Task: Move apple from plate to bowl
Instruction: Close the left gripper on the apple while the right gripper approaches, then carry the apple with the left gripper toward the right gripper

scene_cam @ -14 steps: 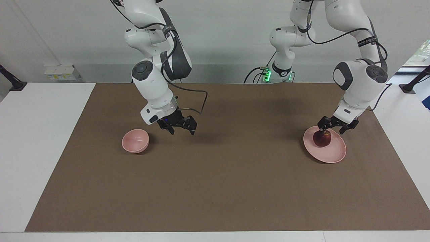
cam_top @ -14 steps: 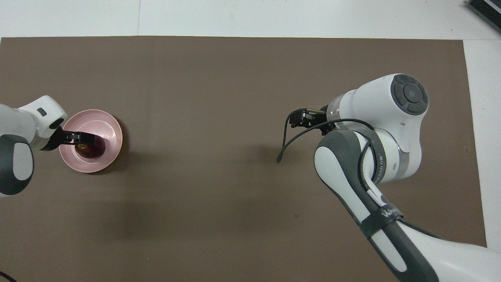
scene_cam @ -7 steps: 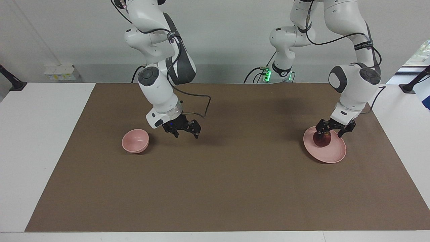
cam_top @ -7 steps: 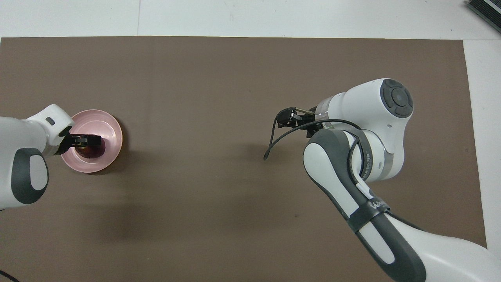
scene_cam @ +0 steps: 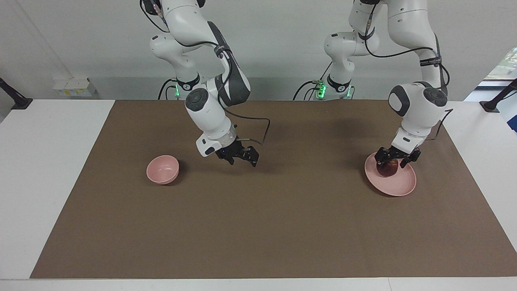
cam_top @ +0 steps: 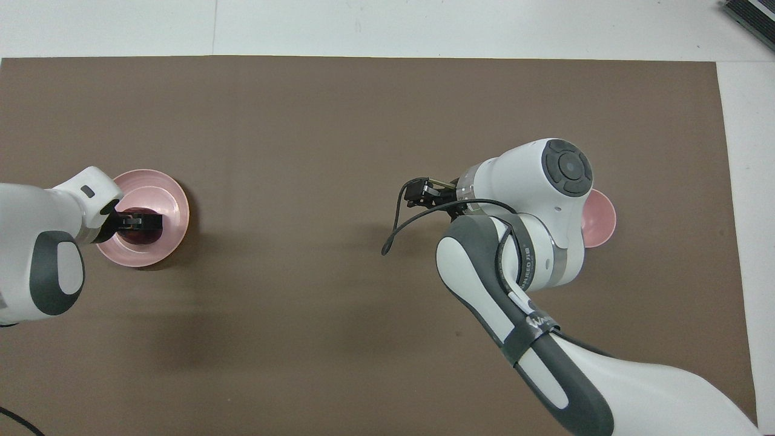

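Note:
The dark red apple (scene_cam: pixel 387 169) (cam_top: pixel 145 233) lies on the pale pink plate (scene_cam: pixel 400 186) (cam_top: pixel 175 194) toward the left arm's end of the table. My left gripper (scene_cam: pixel 391 161) (cam_top: pixel 140 221) is down over the apple, right at its top, and hides most of it from above. The small pink bowl (scene_cam: pixel 162 169) (cam_top: pixel 602 218) stands toward the right arm's end, half hidden by the right arm in the overhead view. My right gripper (scene_cam: pixel 243 158) (cam_top: pixel 419 191) hangs open and holds nothing, low over the brown mat beside the bowl.
A brown mat (scene_cam: pixel 282 226) covers most of the white table (scene_cam: pixel 48 161). A black cable (scene_cam: pixel 258 129) loops off the right wrist. Black clamp posts (scene_cam: pixel 16 101) (scene_cam: pixel 494 103) stand at the table's corners nearest the robots.
My right arm has swung away from the bowl toward the middle of the mat. My left gripper has sunk lower onto the apple, which stays on the plate.

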### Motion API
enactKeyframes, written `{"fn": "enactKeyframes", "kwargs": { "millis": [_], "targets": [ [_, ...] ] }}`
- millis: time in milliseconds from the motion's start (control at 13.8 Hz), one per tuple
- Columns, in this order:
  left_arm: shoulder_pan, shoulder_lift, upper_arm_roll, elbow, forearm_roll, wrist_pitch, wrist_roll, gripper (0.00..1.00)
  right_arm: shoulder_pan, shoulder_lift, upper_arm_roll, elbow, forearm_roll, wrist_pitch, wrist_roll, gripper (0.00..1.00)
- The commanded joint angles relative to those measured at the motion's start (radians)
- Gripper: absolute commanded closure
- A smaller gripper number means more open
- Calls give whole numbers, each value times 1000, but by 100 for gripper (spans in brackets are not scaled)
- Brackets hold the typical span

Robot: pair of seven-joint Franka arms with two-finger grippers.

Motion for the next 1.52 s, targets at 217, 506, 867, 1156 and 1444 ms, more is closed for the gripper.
{"fn": "enactKeyframes", "kwargs": {
  "millis": [217, 506, 867, 1156, 1444],
  "targets": [
    [-8, -8, 1, -10, -12, 8, 14, 100, -3, -8, 0, -15, 200, 39, 13, 0],
    [-21, -96, -15, 37, -11, -117, 10, 100, 6, -25, 0, 19, 381, 65, 35, 0],
    [-167, -150, -21, 71, -148, -193, -30, 100, 6, -79, 0, 76, 392, 63, 249, 0],
    [-307, -131, -24, 114, -337, -116, -141, 100, 12, -100, 3, 110, 429, 60, 605, 0],
    [-469, -52, -65, 126, -428, 227, -353, 100, 29, -99, 8, 96, 443, 27, 797, 0]
  ]
}}
